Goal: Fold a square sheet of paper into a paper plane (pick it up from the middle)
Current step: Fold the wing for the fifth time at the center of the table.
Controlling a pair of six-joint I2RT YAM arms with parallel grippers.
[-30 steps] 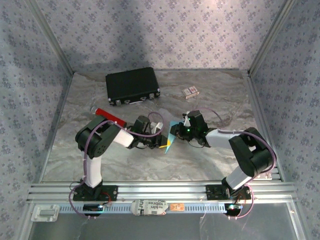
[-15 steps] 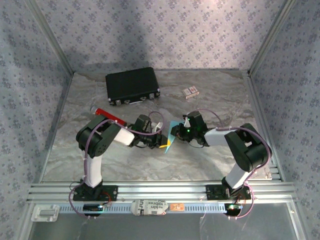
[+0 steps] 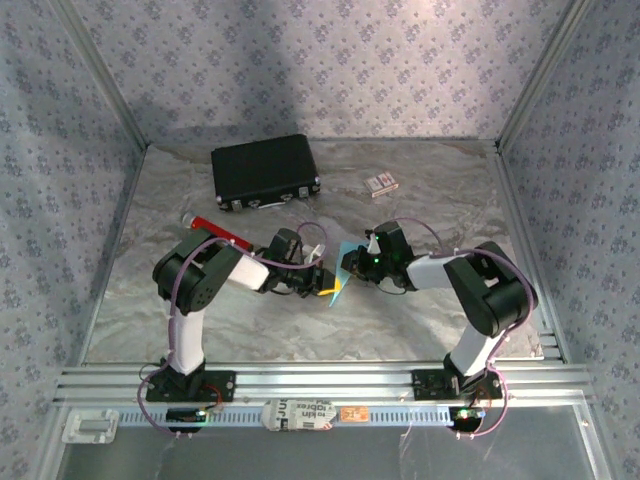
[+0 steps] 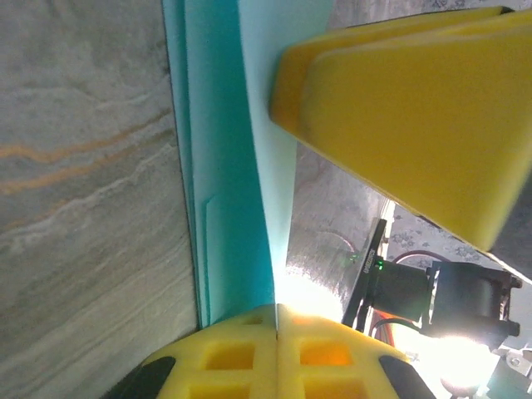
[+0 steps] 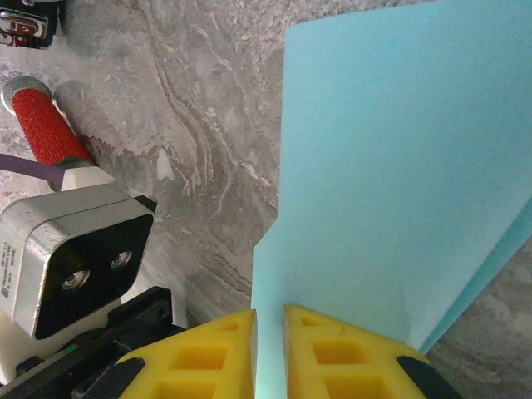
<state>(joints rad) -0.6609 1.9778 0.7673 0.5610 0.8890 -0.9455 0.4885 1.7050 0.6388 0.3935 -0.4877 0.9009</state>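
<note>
The left claw [image 4: 277, 320] is pinching, and the right claw [image 5: 270, 320] is part open around, the part-folded square sheet of paper [image 5: 399, 166] upright over mid-tabletop [image 3: 440, 210], so any uneven pulling is risking tearing it or skewing the crease.

Grey marbled table [image 3: 420, 320], black case [image 3: 265, 172] at back, small patterned box [image 3: 379, 183] to its right, red tube [image 3: 220, 232] nearer left.

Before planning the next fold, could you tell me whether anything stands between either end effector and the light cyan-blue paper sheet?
Nothing visible does: the left end effector is shut on the light cyan-blue paper sheet and the right end effector is part open around it. The red cylindrical tube lies apart from it.
</note>
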